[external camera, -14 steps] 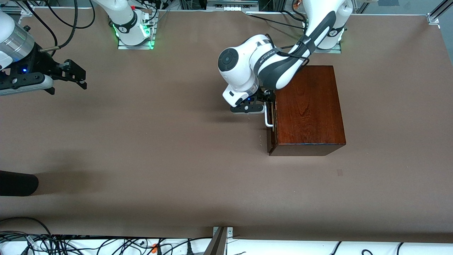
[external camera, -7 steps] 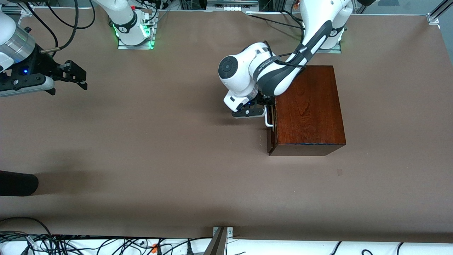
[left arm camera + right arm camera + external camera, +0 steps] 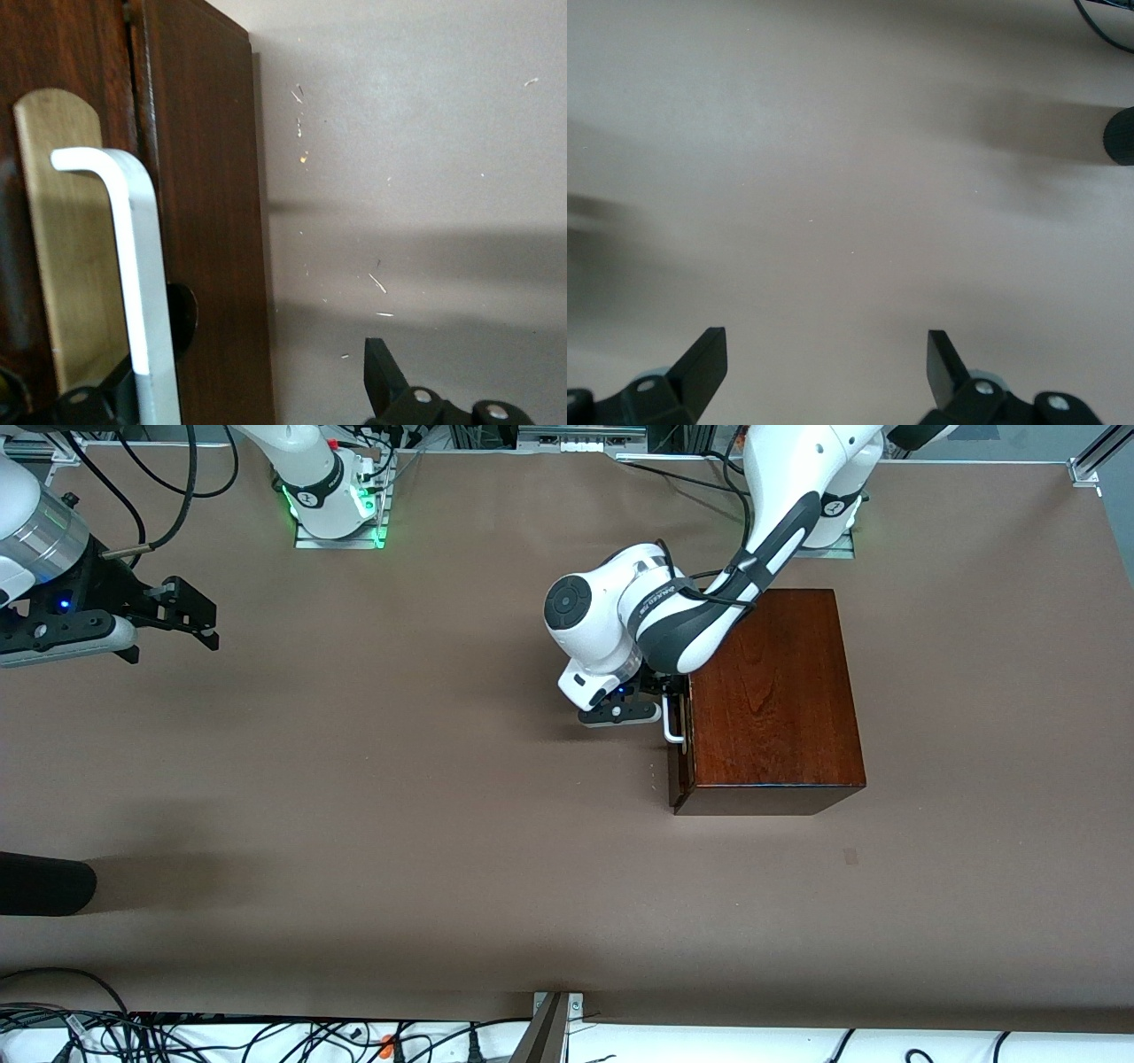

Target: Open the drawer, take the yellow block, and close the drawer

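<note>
The dark reddish-brown wooden box [image 3: 772, 695] stands near the left arm's base. Its drawer [image 3: 680, 757] looks shut, with the white U-shaped handle [image 3: 671, 728] on its dark front. My left gripper [image 3: 663, 707] is low in front of the drawer, at the handle. In the left wrist view the handle [image 3: 133, 266] runs just inside one finger of the open left gripper [image 3: 250, 370], over the dark drawer front [image 3: 208, 221]. The yellow block is hidden. My right gripper [image 3: 205, 622] waits open and empty over bare table at the right arm's end; it also shows in the right wrist view [image 3: 824, 354].
A black rounded object [image 3: 44, 884] pokes in at the table's edge at the right arm's end. Cables [image 3: 177, 1036] lie along the edge nearest the front camera. Brown table [image 3: 399, 779] spreads between the two grippers.
My left gripper has moved down a little at the handle, and the left arm has lowered with it. The drawer and the right arm have not moved.
</note>
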